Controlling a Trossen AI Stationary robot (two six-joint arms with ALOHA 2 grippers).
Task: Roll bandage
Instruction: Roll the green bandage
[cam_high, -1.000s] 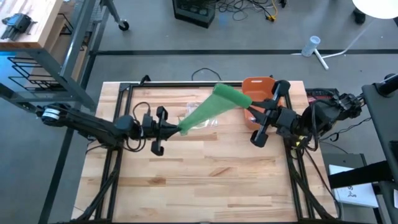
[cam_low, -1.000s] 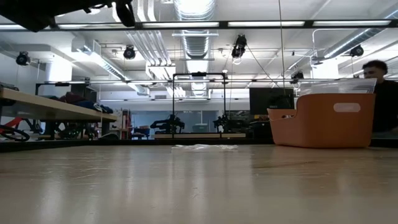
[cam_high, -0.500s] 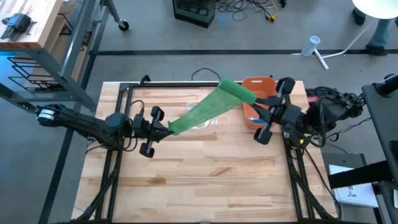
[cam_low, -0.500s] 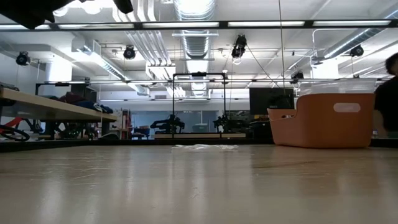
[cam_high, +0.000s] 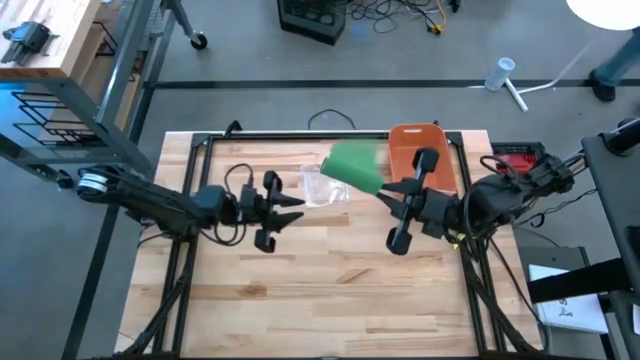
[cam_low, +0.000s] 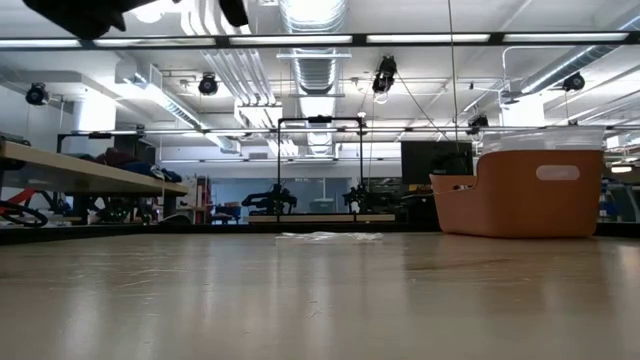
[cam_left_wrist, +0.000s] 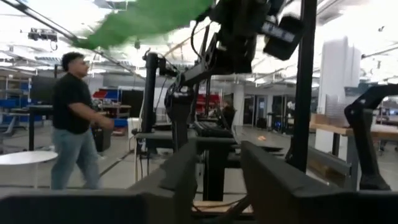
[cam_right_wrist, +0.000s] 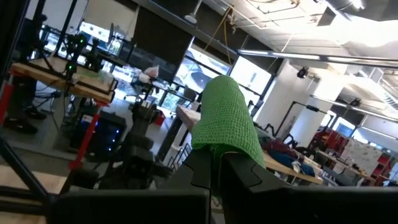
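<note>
Green bandage (cam_high: 353, 166) pinched in your right gripper (cam_high: 385, 196), aloft | your left gripper (cam_high: 292, 207) parted, empty, well apart from it

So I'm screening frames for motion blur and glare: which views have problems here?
High view: green bandage smeared by motion. Left wrist view: bandage blurred overhead, background washed out. Low view: ceiling lights glare, orange bin sharp. Right wrist view: bandage crisp.

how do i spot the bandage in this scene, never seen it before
Find the wooden table, then the orange bin at its far edge. Beside it, the right gripper holds up the bandage, the only green, knitted-looking cloth there.
</note>
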